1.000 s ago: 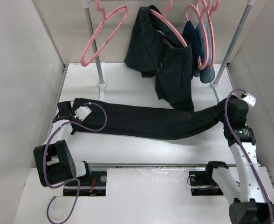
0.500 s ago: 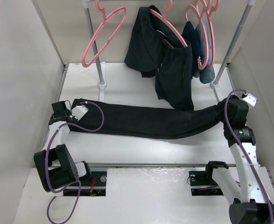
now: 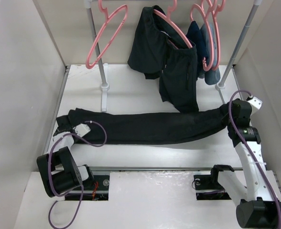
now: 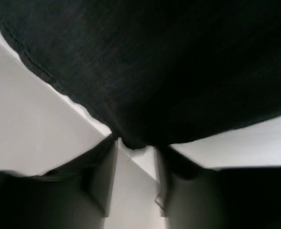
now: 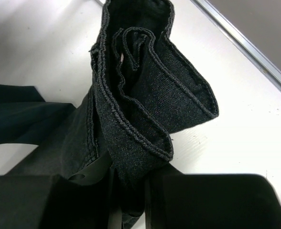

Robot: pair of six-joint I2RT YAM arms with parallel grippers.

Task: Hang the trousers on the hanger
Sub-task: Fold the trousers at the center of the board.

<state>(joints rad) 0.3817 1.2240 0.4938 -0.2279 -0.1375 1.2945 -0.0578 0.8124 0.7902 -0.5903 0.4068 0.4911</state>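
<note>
The long black trousers lie stretched across the table from left to right. My left gripper is at their left end, and in the left wrist view its jaws stand open around an edge of the black cloth. My right gripper is shut on the right end, and in the right wrist view the folded, stitched hem bunches up above the jaws. An empty pink hanger hangs on the rail at the back left, apart from both grippers.
A shorter black garment hangs on a pink hanger at the back middle, reaching down near the trousers. Navy and pale-blue clothes hang to its right. Rack posts stand at the back. Walls close both sides. A metal rail runs along the near edge.
My left gripper has moved nearer and slightly left, dragging the trousers' left end with it. The cloth now lies straighter. My right gripper has barely moved, still holding its end.
</note>
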